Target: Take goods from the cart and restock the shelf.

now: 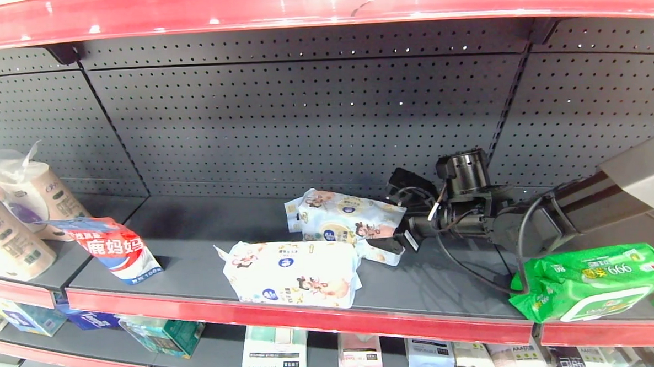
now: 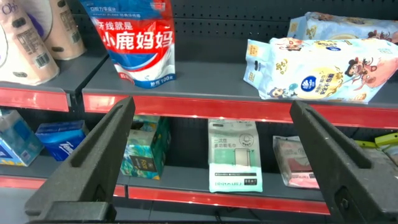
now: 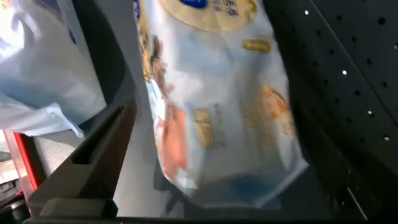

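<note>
Head view: R gripper [image 1: 397, 216] sits at right end of far wipes pack [image 1: 342, 218], which lies mid shelf [image 1: 207, 222], toward the back panel. Fingers spread, pack between them; R wrist view shows a gap on one side, contact on the other side cannot be told. Near wipes pack [image 1: 292, 273] lies at front lip, just left. L gripper [image 2: 211, 155]: fingers wide apart, nothing between, facing shelf front. Bag [image 1: 114, 248] stands at left, green pack [image 1: 585, 282] at right

I count two white soft packs with cartoon prints [image 1: 292, 273] [image 1: 345, 218], one green soft pack [image 1: 585, 282], one red, white and blue pouch [image 1: 114, 248], and two beige paper rolls in clear wrap [image 1: 32, 191] [image 1: 6, 241].
</note>
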Tool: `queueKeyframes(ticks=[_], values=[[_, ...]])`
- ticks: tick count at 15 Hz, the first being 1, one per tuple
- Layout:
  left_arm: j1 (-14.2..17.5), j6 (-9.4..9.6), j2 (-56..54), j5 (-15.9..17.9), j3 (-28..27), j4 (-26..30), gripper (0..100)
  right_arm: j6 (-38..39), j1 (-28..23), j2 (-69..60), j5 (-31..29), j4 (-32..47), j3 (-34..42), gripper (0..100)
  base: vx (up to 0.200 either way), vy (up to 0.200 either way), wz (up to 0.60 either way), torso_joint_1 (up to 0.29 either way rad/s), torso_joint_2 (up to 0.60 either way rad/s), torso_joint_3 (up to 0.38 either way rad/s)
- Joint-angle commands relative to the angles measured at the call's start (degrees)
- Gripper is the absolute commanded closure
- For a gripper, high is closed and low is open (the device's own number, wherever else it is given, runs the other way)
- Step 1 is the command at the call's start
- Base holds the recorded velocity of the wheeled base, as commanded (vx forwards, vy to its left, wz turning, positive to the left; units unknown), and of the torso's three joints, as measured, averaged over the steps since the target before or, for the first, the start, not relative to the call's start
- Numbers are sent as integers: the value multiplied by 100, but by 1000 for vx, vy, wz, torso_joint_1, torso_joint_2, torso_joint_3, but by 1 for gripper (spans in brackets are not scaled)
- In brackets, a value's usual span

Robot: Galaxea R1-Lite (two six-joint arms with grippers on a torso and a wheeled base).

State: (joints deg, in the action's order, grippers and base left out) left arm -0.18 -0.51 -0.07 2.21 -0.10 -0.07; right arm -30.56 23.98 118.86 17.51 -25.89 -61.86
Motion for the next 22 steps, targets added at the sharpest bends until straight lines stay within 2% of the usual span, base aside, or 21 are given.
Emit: queueKeyframes(ticks=[1,4,7,12,22], values=[[1,-2,7,-1,1,-1,0,6,-25,-21,-10,-21,16,0,0,0,0,0,0,0],[1,-2,7,-1,1,-1,0,33,-69,-232,-406,-39,376,0,0,0,0,0,0,0],[1,-2,7,-1,1,-1,0,217,-78,-355,-529,-39,596,0,0,0,0,0,0,0],[1,-2,7,-1,1,-1,0,727,-78,-372,-1188,-39,446,0,0,0,0,0,0,0],[1,-2,7,-1,1,-1,0,991,-130,-293,-1856,-39,385,0,0,0,0,0,0,0]])
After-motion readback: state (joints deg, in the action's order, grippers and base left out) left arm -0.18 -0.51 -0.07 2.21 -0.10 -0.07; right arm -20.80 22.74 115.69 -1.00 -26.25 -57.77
